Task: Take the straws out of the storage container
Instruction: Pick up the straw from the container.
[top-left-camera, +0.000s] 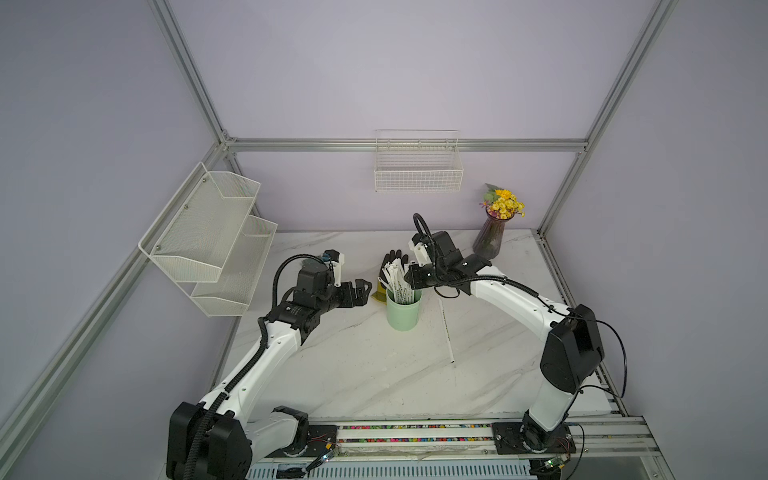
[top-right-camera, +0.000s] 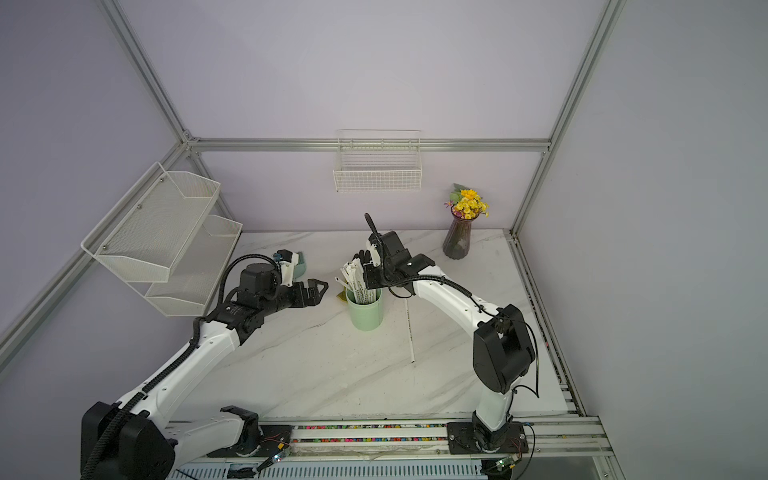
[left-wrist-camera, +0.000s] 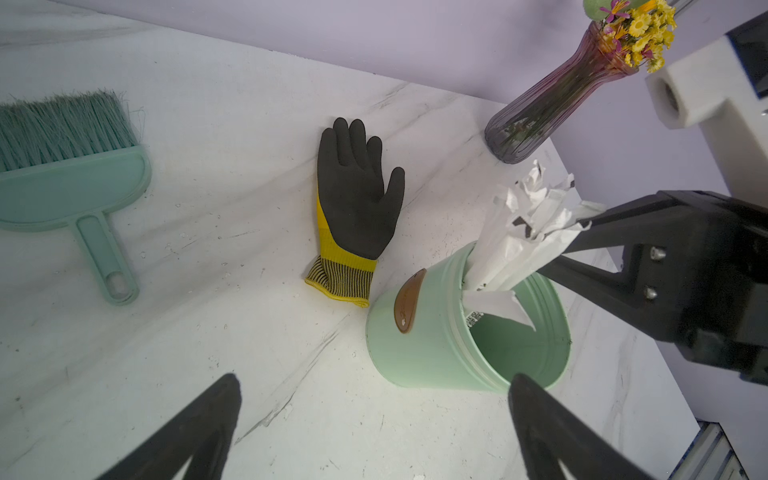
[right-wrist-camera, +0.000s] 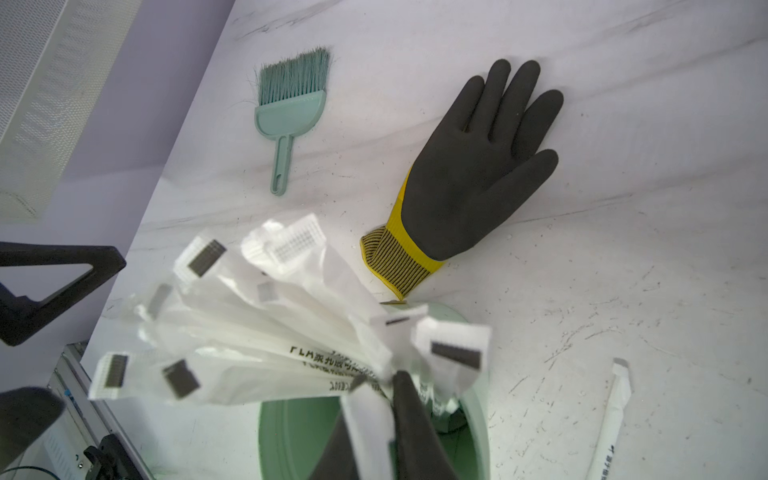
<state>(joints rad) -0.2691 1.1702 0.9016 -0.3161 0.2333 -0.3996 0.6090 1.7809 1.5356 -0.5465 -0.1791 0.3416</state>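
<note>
White straws (top-left-camera: 397, 280) mostly stand in the green cup (top-left-camera: 403, 318) near the worktop's (top-left-camera: 353, 374) middle, only one loose straw (top-left-camera: 446, 331) lies out beside it, your right gripper (left-wrist-camera: 561, 245) pinches a bunch, and your left gripper (top-left-camera: 365, 291) hangs wide open nearby.

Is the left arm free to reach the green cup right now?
Probably yes: the left claw stands open beside the cup, only bare table between them. The right claw grips the straws above the rim, not the wall.
</note>
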